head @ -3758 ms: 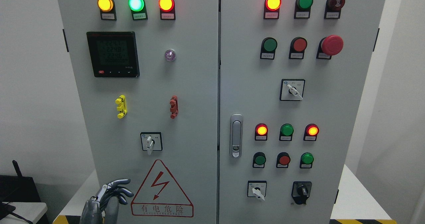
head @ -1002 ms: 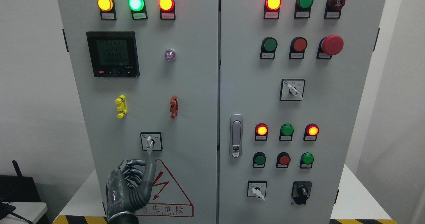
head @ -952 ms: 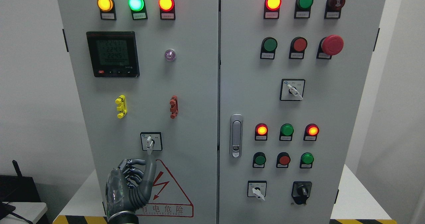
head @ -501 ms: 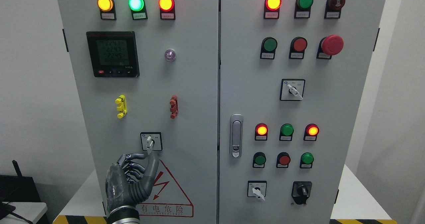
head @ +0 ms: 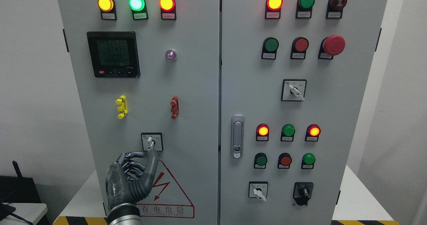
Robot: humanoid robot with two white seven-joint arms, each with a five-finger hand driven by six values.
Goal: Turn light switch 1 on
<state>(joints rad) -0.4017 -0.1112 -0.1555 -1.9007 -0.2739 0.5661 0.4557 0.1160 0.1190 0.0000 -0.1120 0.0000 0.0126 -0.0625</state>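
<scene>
The white-handled rotary selector switch (head: 151,142) sits in a black-framed plate low on the left cabinet door (head: 193,85). Its handle points down and leans slightly. My left hand (head: 149,152) comes up from the bottom edge, just under the switch. The thumb (head: 154,160) rises on the right of the handle's lower end and the curled index finger (head: 135,155) closes in from the left, pinching that tip. The other fingers are curled below. My right hand is out of sight.
Above the switch are a yellow clip (head: 121,107), a red clip (head: 174,107), a digital meter (head: 113,54) and three lit lamps. A warning triangle (head: 166,191) lies right of my hand. The right door (head: 333,118) carries buttons, lamps, a latch handle (head: 237,136) and more selector switches.
My left hand rose from the bottom edge up to the switch, and in the last half second its thumb and index finger closed around the handle's lower end, which now leans slightly.
</scene>
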